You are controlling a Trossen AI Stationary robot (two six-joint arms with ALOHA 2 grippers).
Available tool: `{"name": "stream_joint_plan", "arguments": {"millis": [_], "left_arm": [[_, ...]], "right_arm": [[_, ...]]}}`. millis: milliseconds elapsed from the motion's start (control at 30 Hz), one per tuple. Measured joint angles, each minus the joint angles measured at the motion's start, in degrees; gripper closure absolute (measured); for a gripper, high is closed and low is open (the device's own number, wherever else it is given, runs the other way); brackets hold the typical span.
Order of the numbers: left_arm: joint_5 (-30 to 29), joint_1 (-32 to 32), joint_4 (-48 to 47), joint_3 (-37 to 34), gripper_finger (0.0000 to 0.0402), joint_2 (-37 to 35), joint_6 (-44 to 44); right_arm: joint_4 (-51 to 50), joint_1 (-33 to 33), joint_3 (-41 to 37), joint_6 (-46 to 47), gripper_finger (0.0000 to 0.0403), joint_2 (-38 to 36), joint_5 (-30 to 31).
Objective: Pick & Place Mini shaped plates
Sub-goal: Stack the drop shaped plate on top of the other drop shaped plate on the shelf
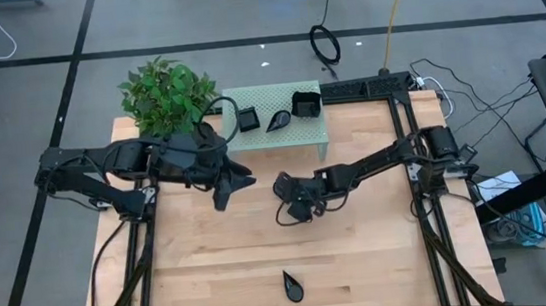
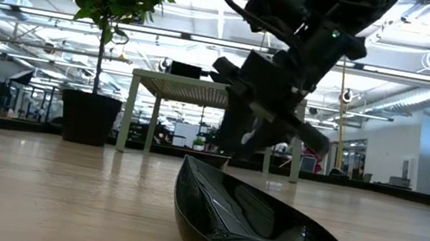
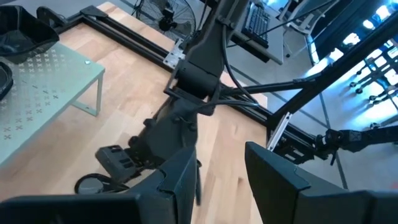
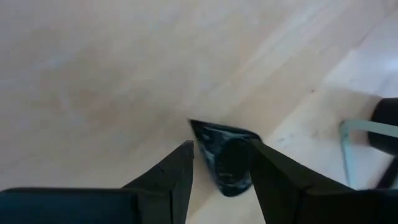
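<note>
My right gripper [image 4: 221, 163] hangs low over the middle of the pale wood table [image 1: 265, 274], its two dark, blunt fingers [image 4: 174, 171] standing apart on either side of a glossy black teardrop dish [image 4: 225, 155]; I cannot tell whether they touch its rim, and its rounded end is cut off behind them. From above, this dish is hidden under my gripper. My left gripper [image 3: 217, 174] waits a little way off, raised above the table, its angular black fingers [image 3: 273, 177] open with nothing between them and pointed toward my right arm. Behind both stands a small pale green stand [image 1: 273, 128] with a perforated top, carrying three more shiny black plates: a flat square plate [image 1: 248, 119], a pointed teardrop plate [image 1: 277, 122] and a larger wavy-edged plate [image 1: 305, 103]. Another teardrop dish [image 1: 293, 286], smooth and mirror-glossy, lies alone near the table's front edge and fills the foreground of the low view, blocking much of the table behind it. A leafy green plant [image 1: 165, 95] in a dark pot [image 2: 89, 117] stands at the back left corner beside the stand. In the low view only my right arm shows, coming down from the top.
</note>
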Motion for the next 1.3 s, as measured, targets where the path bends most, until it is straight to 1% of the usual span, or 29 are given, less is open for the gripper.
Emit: {"name": "stream_joint_plan", "arguments": {"millis": [133,300,400,533,600,667,867,933,1033,1067,1133,1300], "left_arm": [[-0.01,0.00,0.00,0.00,0.0261,0.02,-1.38],[0.00,-0.04,0.00,0.00,0.0261,0.02,-2.75],[-0.02,-0.04,0.00,0.00,0.0261,0.00,-2.83],[0.00,-0.04,0.00,0.00,0.0261,0.02,-2.93],[-0.02,-0.04,0.00,0.00,0.0261,0.02,-3.02],[-0.02,-0.04,0.02,0.00,0.0261,0.02,-3.01],[-0.02,-0.04,0.02,0.00,0.0261,0.02,-2.35],[-0.02,-0.04,0.00,0.00,0.0261,0.02,-2.34],[-0.02,-0.04,0.00,0.00,0.0261,0.02,-2.32],[-0.02,-0.04,0.00,0.00,0.0261,0.02,-2.33],[-0.02,-0.04,0.00,0.00,0.0261,0.02,-2.39],[-0.02,-0.04,0.01,0.00,0.0261,0.02,-2.52]], "right_arm": [[3.47,-1.41,0.02,-3.51,0.0259,1.24,0.01],[3.38,-1.76,0.09,-8.57,0.0259,2.32,0.10],[1.75,-1.74,-0.06,-8.59,0.0259,2.86,0.50],[1.90,-1.63,0.00,-6.34,0.0259,2.82,0.38],[2.45,-1.26,-0.09,-3.98,0.0259,2.58,0.37],[4.27,-0.87,-0.06,0.31,0.0259,1.90,0.12],[12.74,-0.56,-0.04,18.18,0.0259,1.97,0.08],[16.18,-0.65,-0.04,21.62,0.0259,1.62,0.32],[17.89,-1.37,-0.03,23.92,0.0259,0.04,0.21],[17.72,-1.73,0.03,23.61,0.0259,-0.45,0.12],[13.56,-2.47,0.02,20.35,0.0259,-1.80,0.14],[1.60,-4.09,-0.06,6.94,0.0259,-2.15,0.09]]}}
